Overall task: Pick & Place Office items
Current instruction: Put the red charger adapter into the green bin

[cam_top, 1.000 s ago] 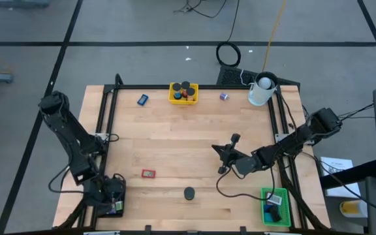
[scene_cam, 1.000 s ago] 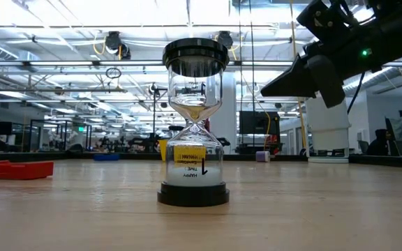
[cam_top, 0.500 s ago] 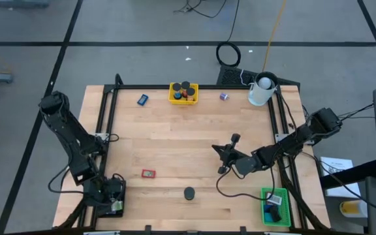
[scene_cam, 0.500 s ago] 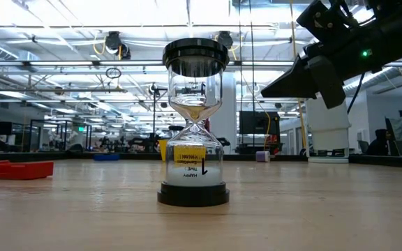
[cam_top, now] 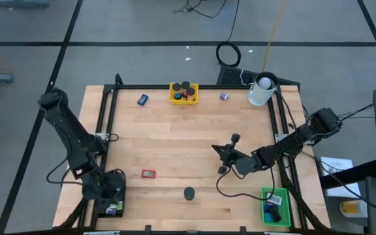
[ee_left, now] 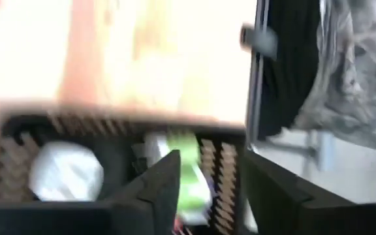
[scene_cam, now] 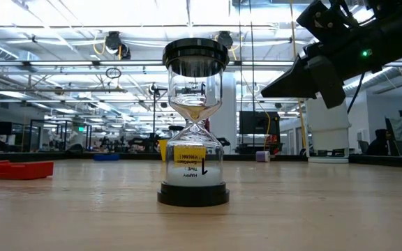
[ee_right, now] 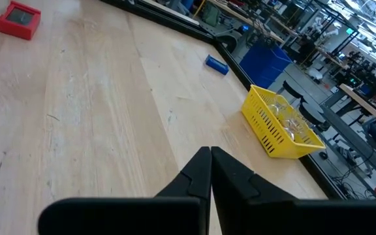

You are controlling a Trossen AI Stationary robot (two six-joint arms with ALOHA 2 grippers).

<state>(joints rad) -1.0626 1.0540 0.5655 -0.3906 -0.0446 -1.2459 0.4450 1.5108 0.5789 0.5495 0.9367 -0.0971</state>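
Observation:
My left gripper point(cam_top: 111, 198) hangs open over the black mesh tray point(ee_left: 57, 121) at the table's near left corner. In the tray lie a white item point(ee_left: 66, 171) and a green-and-white item point(ee_left: 187, 176); the left wrist view is blurred. My right gripper point(ee_right: 210, 163) is shut and empty, hovering over the table's right middle point(cam_top: 224, 155). An hourglass point(scene_cam: 195, 125) stands upright on its black base near the front edge. A red block point(cam_top: 148, 173), a blue block point(cam_top: 142, 99) and a purple block point(cam_top: 224, 96) lie flat on the wood.
A yellow tray point(cam_top: 175, 98) with black caps and coloured pieces stands at the far edge. A white cup point(cam_top: 261, 90) is at the far right corner, and a green tray point(cam_top: 266, 196) with items at the near right corner. Black rails run along the table's sides.
My left arm has drawn up and a little toward the table's far side above the black tray. The right arm and the loose items have kept still.

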